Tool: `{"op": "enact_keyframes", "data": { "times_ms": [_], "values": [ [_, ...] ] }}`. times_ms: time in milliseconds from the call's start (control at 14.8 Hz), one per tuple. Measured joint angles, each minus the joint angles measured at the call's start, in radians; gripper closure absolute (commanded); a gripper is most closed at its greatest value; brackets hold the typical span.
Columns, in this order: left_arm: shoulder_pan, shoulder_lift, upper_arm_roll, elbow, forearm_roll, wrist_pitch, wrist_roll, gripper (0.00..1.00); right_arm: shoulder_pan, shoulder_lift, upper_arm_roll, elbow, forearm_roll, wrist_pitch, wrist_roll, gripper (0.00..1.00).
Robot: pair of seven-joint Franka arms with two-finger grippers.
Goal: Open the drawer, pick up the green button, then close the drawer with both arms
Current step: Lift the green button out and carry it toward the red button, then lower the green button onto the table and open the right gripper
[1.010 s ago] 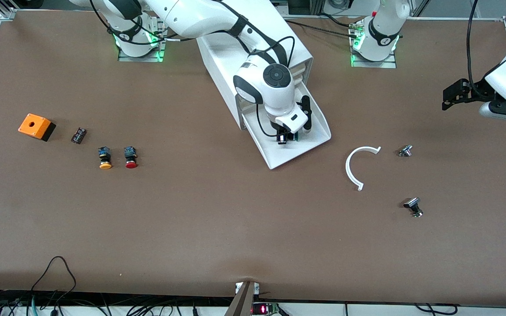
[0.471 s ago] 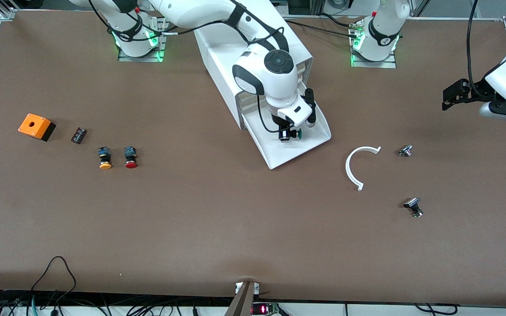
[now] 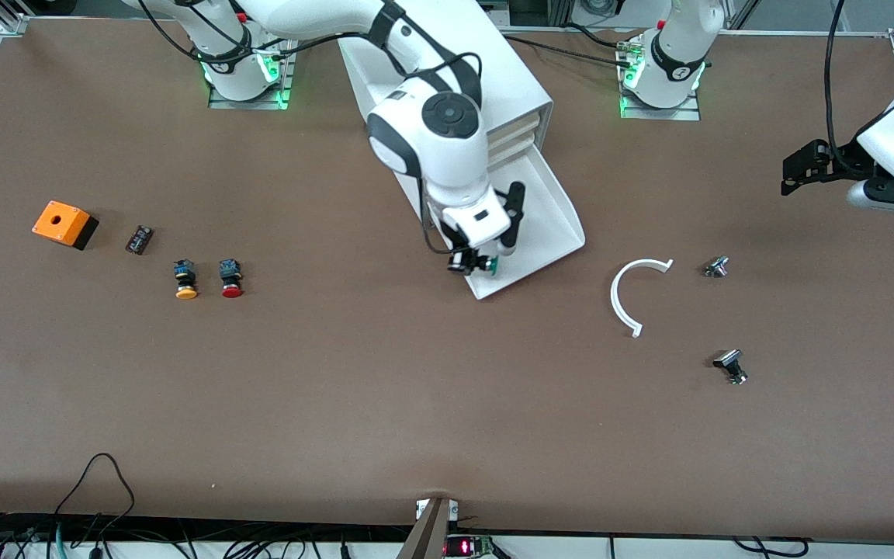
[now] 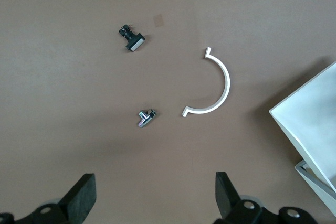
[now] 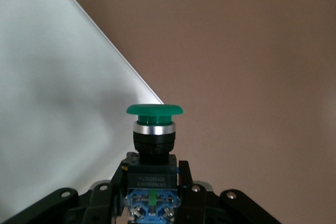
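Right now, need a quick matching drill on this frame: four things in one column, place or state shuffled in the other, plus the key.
Things:
1. green button
2. drawer
3. left gripper
4. red button

Place or state:
A. pulled out of the cabinet
B. open, up in the air at the left arm's end of the table
C. lying on the table beside the yellow button
D. held in the right gripper over the drawer's front corner

Pairs: 1-D, 2-A, 3-B, 4-C
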Motion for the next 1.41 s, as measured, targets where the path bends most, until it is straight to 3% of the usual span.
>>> {"op": "enact_keyframes", "data": {
  "times_ms": [269, 741, 1145, 1279, 1414],
  "values": [
    [0.0, 0.0, 0.0, 0.0, 0.0, 0.0, 0.0, 0.0, -0.053, -0.037, -0.078, -0.085, 0.0, 0.021, 0.065, 0.71],
    [0.0, 0.0, 0.0, 0.001, 0.0, 0.0, 0.0, 0.0, -0.243, -0.077, -0.088, -0.216, 0.0, 0.038, 0.22, 0.71],
    [0.0, 0.001, 0.0, 0.001, 0.0, 0.0, 0.0, 0.0, -0.371, -0.109, -0.085, -0.429, 0.0, 0.184, 0.463, 0.71],
    [0.0, 0.001, 0.0, 0.001, 0.0, 0.0, 0.0, 0.0, -0.394, -0.111, -0.085, -0.472, -0.005, 0.219, 0.449, 0.71],
    [0.0, 0.001, 0.0, 0.001, 0.0, 0.0, 0.0, 0.0, -0.431, -0.111, -0.085, -0.508, -0.006, 0.276, 0.312, 0.71]
  ]
}}
